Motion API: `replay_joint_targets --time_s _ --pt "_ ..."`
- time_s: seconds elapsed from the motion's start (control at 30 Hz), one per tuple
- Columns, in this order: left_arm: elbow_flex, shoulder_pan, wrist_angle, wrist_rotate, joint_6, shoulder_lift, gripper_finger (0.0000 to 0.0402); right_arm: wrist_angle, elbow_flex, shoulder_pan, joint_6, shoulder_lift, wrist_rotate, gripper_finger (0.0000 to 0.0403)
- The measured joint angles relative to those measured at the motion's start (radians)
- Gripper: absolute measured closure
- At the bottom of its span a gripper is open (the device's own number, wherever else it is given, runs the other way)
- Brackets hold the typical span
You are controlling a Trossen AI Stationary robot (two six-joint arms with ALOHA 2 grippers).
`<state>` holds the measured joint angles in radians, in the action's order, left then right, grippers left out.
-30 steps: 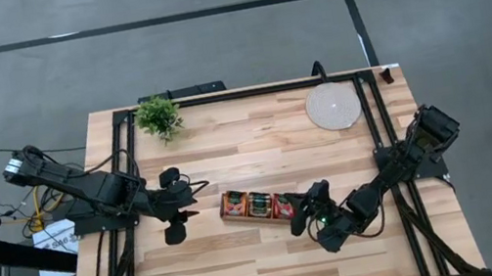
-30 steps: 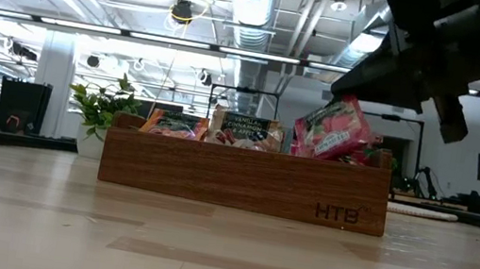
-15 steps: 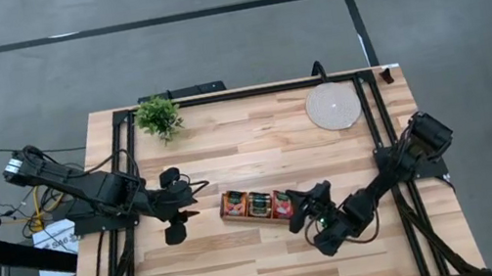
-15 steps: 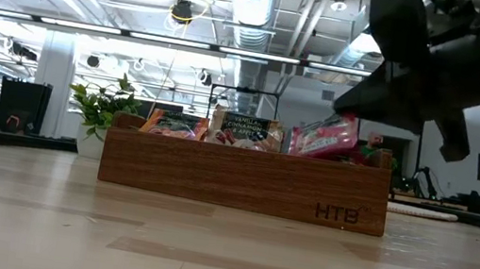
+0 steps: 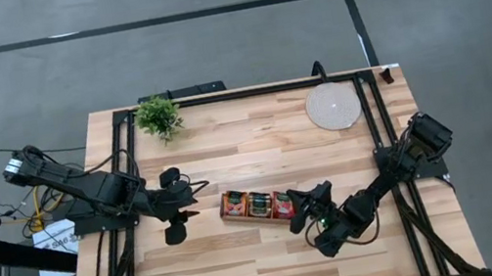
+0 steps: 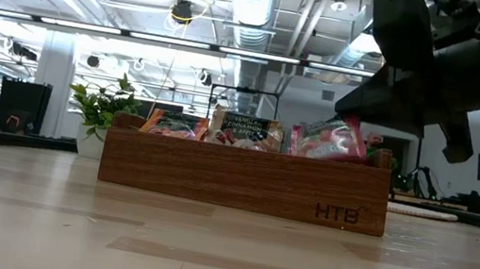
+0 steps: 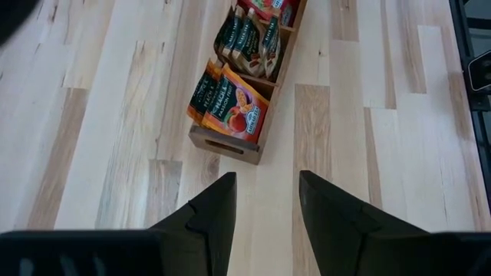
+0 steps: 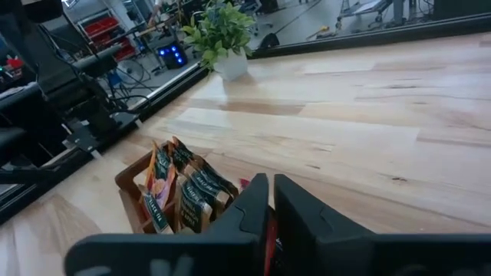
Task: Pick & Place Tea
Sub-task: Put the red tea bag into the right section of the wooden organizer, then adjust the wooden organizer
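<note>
A long wooden tray (image 5: 255, 204) lies mid-table with tea sachets standing in its compartments: orange and dark green ones (image 7: 238, 103) toward the left end, red ones at the right end. My right gripper (image 5: 299, 211) is low over the tray's right end, shut on a red sachet (image 6: 325, 138) that stands in the right compartment. My left gripper (image 5: 178, 206) hovers open just off the tray's left end; its wrist view looks along the tray (image 7: 226, 146) past the open fingers (image 7: 265, 207). My right gripper (image 8: 271, 184) pinches the red sachet between its two fingers; a thin red strip (image 8: 268, 234) shows in the gap. It comes slanting down from the table's right and near side. The sachet's lower part sits inside the tray's right compartment, its top (image 6: 341, 131) above the wall.
A small potted plant (image 5: 159, 117) stands at the far left corner and a round pale disc (image 5: 333, 106) at the far right. Black frame rails run along the table's left and right sides. Bare wood lies near and far of the tray.
My right gripper has come down toward the tray's right end, still shut on the red sachet. The sachet, first raised and tilted above the tray wall, now sits lower and more level in the right compartment.
</note>
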<state>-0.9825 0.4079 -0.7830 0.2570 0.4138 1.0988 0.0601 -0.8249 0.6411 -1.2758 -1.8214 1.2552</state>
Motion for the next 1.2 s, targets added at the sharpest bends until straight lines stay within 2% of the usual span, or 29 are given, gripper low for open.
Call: replay_joint_targets --time_s 0.3,0.5,0.6,0.7,0.83,0.9,1.0,1.2 --pt "0.0 0.0 0.0 0.0 0.0 0.0 0.0266 0.0 0.0 0.0 0.0 0.0 0.0 0.0329" --pt "0.0 0.0 0.0 0.0 0.0 0.0 0.0266 0.0 0.0 0.001 0.003 0.019 0.002 0.0329" --pt "0.0 0.0 0.0 -0.003 0.0 0.0 0.0266 0.009 -0.006 0.011 0.061 0.059 -0.016 0.0332" --pt "0.0 0.0 -0.003 -0.021 0.0 0.0 0.0266 0.012 -0.049 0.021 0.168 0.108 -0.11 0.0336" --pt "0.0 0.0 -0.014 -0.024 -0.001 0.0 0.0266 0.011 -0.154 0.019 0.313 0.113 -0.36 0.0349" --pt "0.0 0.0 -0.015 -0.024 -0.002 0.0 0.0266 -0.007 -0.211 0.018 0.336 0.086 -0.432 0.0364" --pt "0.0 0.0 -0.015 -0.024 0.001 0.0 0.0266 -0.088 -0.263 0.02 0.285 0.023 -0.475 0.0394" --pt "0.0 0.0 -0.016 -0.056 0.016 0.0 0.0266 -0.186 -0.296 0.045 0.043 -0.082 -0.529 0.0398"
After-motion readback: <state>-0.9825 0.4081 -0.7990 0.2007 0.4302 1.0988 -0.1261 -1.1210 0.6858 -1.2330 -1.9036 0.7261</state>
